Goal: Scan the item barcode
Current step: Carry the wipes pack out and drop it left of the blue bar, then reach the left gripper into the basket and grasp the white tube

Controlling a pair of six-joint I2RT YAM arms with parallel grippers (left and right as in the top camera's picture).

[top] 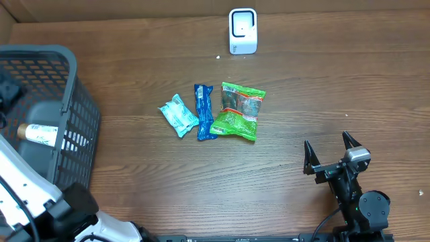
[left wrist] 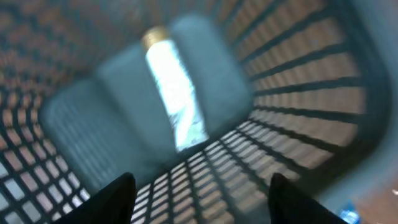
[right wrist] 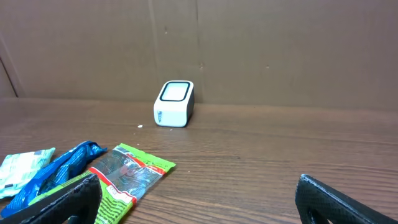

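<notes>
A white tube with a gold cap (left wrist: 174,93) lies on the floor of the dark mesh basket (top: 40,50); from overhead the tube (top: 37,134) shows at the far left. My left gripper (left wrist: 202,180) hovers over the basket's inside, open, nothing between its fingers; that view is blurred. The white scanner (top: 242,30) stands at the back of the table, also in the right wrist view (right wrist: 174,102). A green packet (top: 238,111), a blue packet (top: 204,111) and a pale teal packet (top: 178,115) lie mid-table. My right gripper (top: 326,140) rests open at the front right, empty.
The basket's mesh walls (left wrist: 298,93) rise below the left gripper. In the right wrist view the green packet (right wrist: 124,177), the blue packet (right wrist: 56,168) and the teal packet (right wrist: 18,168) lie ahead to the left. A cardboard wall (right wrist: 280,50) backs the table.
</notes>
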